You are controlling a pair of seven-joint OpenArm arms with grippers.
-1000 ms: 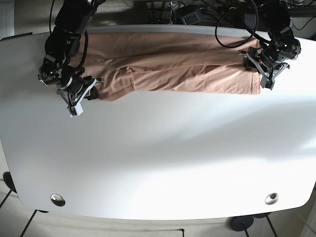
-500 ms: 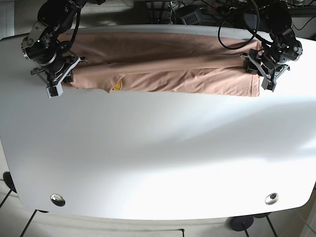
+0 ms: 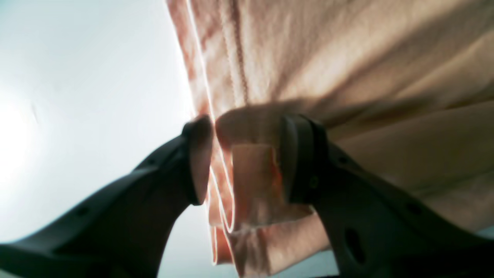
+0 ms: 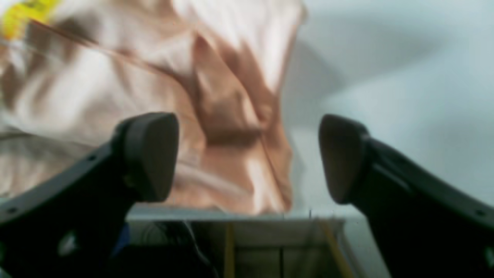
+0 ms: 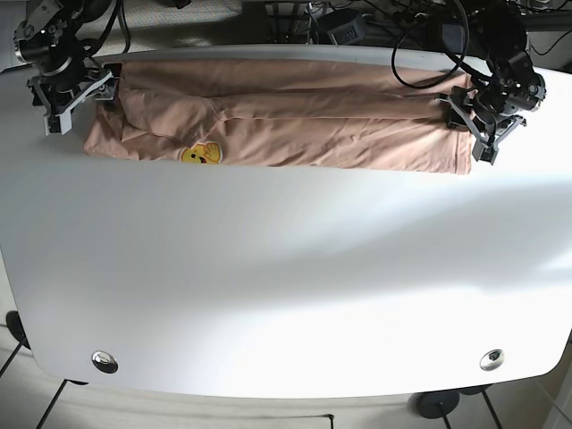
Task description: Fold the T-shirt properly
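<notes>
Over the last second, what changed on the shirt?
The right gripper swung from the near edge back to the table's far corner, carrying the shirt end up and out; its jaws now stand open, cloth released. A yellow print came into view. The left gripper stayed part open at the other end.

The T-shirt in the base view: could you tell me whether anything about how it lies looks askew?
Yes: the T-shirt is a long uneven band, its sleeve end near the open right gripper rumpled and skewed.

The T-shirt (image 5: 295, 121) spans the far edge; the table (image 5: 286, 286) nearer is open.
</notes>
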